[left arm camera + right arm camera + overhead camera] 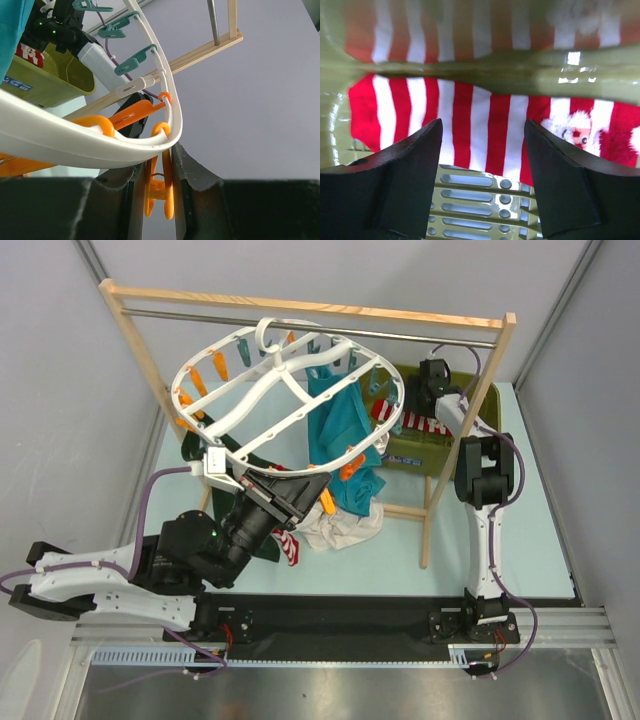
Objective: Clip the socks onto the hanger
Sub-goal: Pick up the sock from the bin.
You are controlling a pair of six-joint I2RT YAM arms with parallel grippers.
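Note:
The round white hanger (262, 395) hangs from the rack's rod, with orange and teal clips around its rim. My left gripper (325, 490) is at its near rim. In the left wrist view the left gripper (157, 157) is shut on an orange clip (167, 185) hanging under the white rim (100, 147). A red-and-white striped sock (415, 423) lies in the olive basket (440, 455). My right gripper (428, 390) is over it. In the right wrist view the right gripper (482, 127) is open just above the sock (470, 120). Another striped sock (288, 546) lies on the table beside my left arm.
A teal garment (335, 425) hangs clipped to the hanger. A white cloth (340, 525) lies below it on the table. A dark green garment (197, 448) is at the rack's left leg. The wooden rack (300, 308) with its metal rod spans the back.

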